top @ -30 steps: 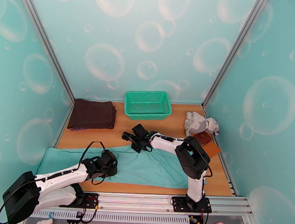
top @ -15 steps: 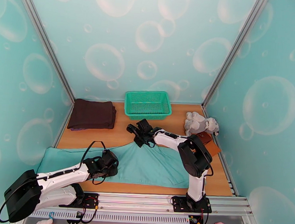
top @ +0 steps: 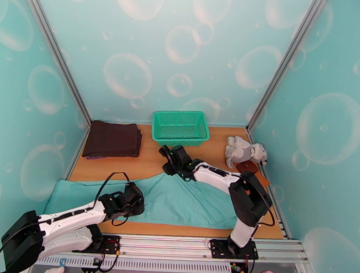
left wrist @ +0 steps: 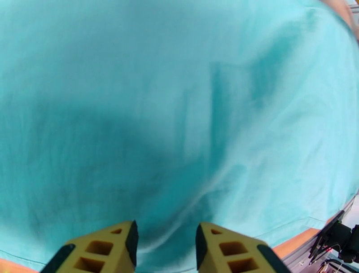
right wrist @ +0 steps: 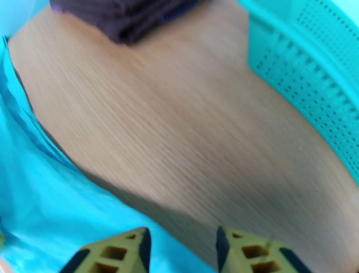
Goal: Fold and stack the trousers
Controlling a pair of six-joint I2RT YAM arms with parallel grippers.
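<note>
**Where everything is lying on the table**

The trousers are stretching across the near part of the table, from its left edge to right of centre. Behind them, the folded garment is lying at the far left, the basket is standing at the far middle, and the stuffed toy is sitting at the far right, with a flat item lying just before it.

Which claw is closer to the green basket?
The right claw: it sits just in front of the green basket. The left claw is farther away, over the trousers near the front edge of the table.
</note>
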